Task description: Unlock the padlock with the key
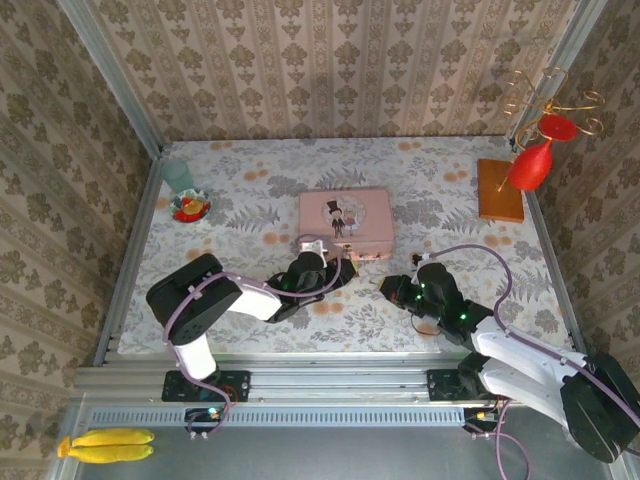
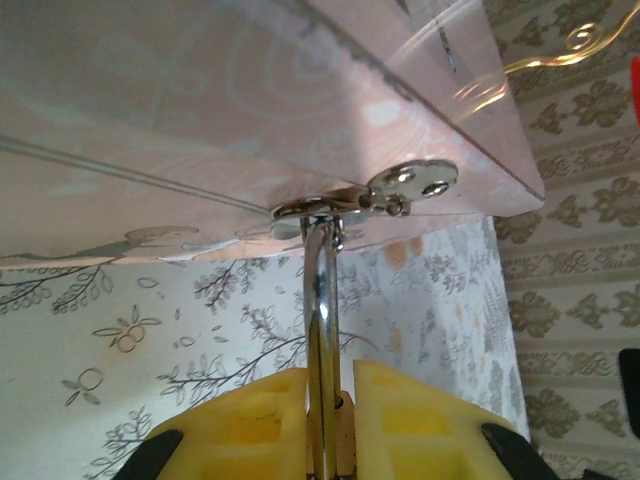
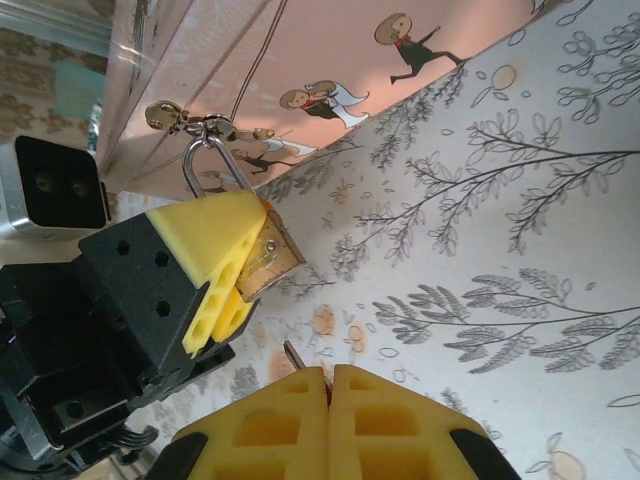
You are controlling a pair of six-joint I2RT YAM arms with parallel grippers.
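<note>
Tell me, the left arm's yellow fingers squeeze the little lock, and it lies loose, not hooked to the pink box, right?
Not loose. The left fingers do squeeze the padlock, but its shackle is hooked through the clasp on the pink tin, as the right wrist view shows.

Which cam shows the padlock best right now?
Right wrist: the padlock shows whole, brass body and silver shackle, hooked through the clasp of the pink tin, clamped by the left gripper. Left wrist: shackle between its fingers, body mostly hidden. Top external: too small to tell.
</note>
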